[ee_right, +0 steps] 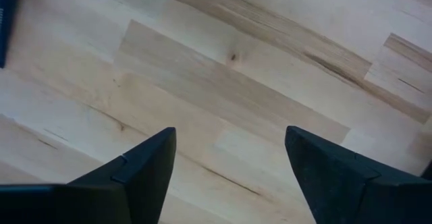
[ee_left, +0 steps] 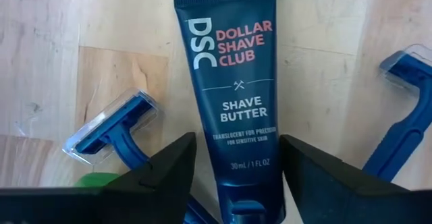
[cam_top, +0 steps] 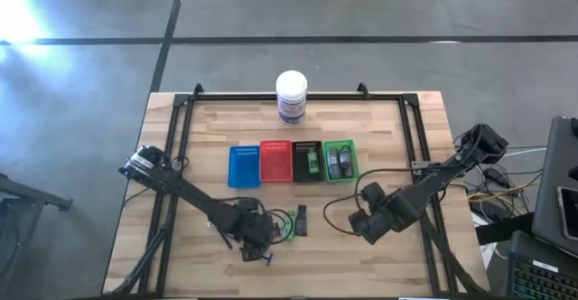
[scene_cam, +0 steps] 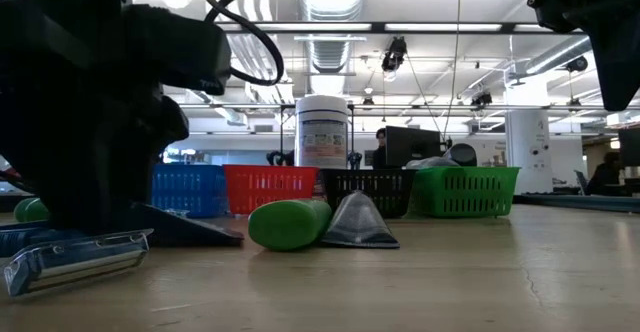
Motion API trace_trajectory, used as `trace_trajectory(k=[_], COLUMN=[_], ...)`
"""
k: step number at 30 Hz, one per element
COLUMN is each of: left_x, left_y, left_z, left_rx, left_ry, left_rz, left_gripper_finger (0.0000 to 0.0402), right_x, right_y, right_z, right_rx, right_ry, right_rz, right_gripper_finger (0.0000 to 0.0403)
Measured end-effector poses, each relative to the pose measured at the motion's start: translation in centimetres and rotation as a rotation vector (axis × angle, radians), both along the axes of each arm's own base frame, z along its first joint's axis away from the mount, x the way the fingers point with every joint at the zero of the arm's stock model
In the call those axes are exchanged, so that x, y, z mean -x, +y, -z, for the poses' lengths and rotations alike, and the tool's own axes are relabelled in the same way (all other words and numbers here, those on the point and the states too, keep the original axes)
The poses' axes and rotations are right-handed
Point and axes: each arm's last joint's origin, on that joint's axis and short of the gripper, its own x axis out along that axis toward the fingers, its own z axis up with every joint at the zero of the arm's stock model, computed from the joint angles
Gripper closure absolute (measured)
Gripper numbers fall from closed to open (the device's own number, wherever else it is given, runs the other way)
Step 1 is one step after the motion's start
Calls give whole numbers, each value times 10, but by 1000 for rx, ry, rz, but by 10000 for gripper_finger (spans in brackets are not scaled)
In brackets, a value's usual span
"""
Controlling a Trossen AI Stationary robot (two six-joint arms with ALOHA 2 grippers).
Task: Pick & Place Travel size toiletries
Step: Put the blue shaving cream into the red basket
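A dark blue shave-butter tube (ee_left: 233, 82) lies flat on the wooden table near the front middle. My left gripper (ee_left: 236, 146) (cam_top: 256, 239) is low over it, open and pointing down, one finger on each side of the tube's cap end. Two blue razors (ee_left: 111, 133) (ee_left: 405, 109) lie either side of the tube. A green tube (scene_cam: 290, 222) and a dark tube (scene_cam: 358, 222) lie just behind. My right gripper (ee_right: 229, 143) (cam_top: 370, 223) hangs open over bare wood to the right. My left gripper's fingers (ee_left: 172, 173) stand close against the long sides of the dark blue tube near its cap end (ee_left: 236, 183), coming from above and across the tube. I cannot tell whether they touch it. The tube lies flat on the table.
Blue (cam_top: 244, 166), red (cam_top: 275, 162), black (cam_top: 307, 161) and green (cam_top: 340, 160) trays stand in a row mid-table; the black holds a green tube, the green holds grey bottles. A white jar (cam_top: 291, 97) stands at the far edge. Bare wood lies around my right gripper.
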Motion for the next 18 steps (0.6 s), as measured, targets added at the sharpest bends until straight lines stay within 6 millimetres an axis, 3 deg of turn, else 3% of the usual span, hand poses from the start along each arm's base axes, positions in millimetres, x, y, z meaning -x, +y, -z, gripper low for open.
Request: trace_trajectory(k=[8, 12, 18], left_x=[0, -4, -11], left_y=[-1, -4, -8], left_z=[-2, -7, -45], left_rx=[8, 36, 99], left_ry=[5, -6, -81], left_rz=[55, 52, -11], left_gripper_finger=[261, 277, 273], right_x=[0, 3, 16], right_y=[0, 2, 4], right_z=[0, -3, -14], right_rx=[3, -2, -1], right_ry=[3, -5, -45], right_rz=[-24, -36, -25], right_gripper_finger=[144, 156, 172])
